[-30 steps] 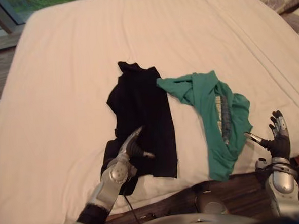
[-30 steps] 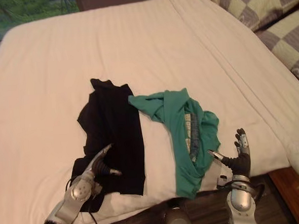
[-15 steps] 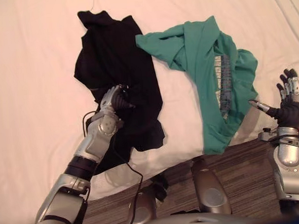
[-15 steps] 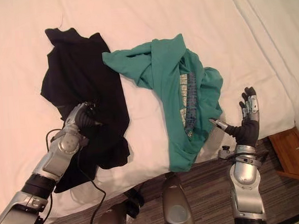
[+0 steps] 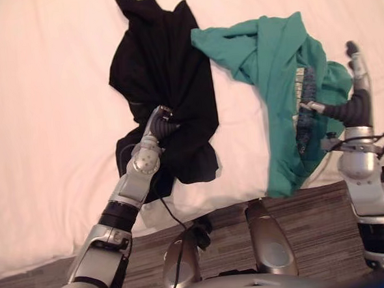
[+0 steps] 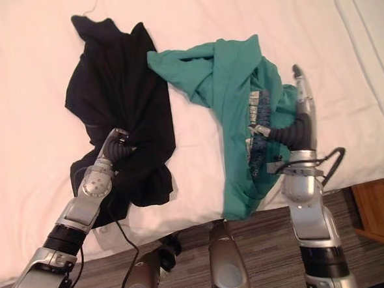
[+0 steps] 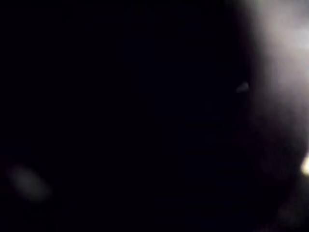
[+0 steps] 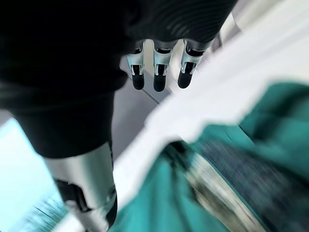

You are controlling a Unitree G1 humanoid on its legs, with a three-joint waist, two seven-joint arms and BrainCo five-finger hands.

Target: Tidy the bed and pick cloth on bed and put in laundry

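The step in hand looks like the picking of the cloths from the bed (image 5: pixel 47 127); both of them lie on the white sheet, so by this judgement nothing has gone to the laundry yet. Seen from the robot's head, the black cloth (image 5: pixel 160 54) lies toward 11 o'clock and the green cloth (image 5: pixel 271 54) toward 1 o'clock. The two touch where a green corner meets the black edge, at 1 o'clock of the black one. The left hand (image 5: pixel 159 120) is pressed into the lower part of the black cloth, and the fabric is drawn in creases toward it. This suggests a grasp, and the hand is sunk in the dark folds and closed on the cloth. The right hand (image 5: pixel 354 105) stands at 3 o'clock of the green cloth, just beside its edge. It is open, the fingers (image 8: pixel 157 77) straight and the thumb pointing across the cloth, holding nothing; whether it touches the fabric is not sure. The lower end of the green cloth hangs over the near edge of the bed, at 6 o'clock, above the floor (image 5: pixel 300 209). The next move probably calls for the right hand to come down on the green cloth and close on a thick fold, and for the left hand to lift only with a firm hold. The loose ends may trail and catch on the bed edge.
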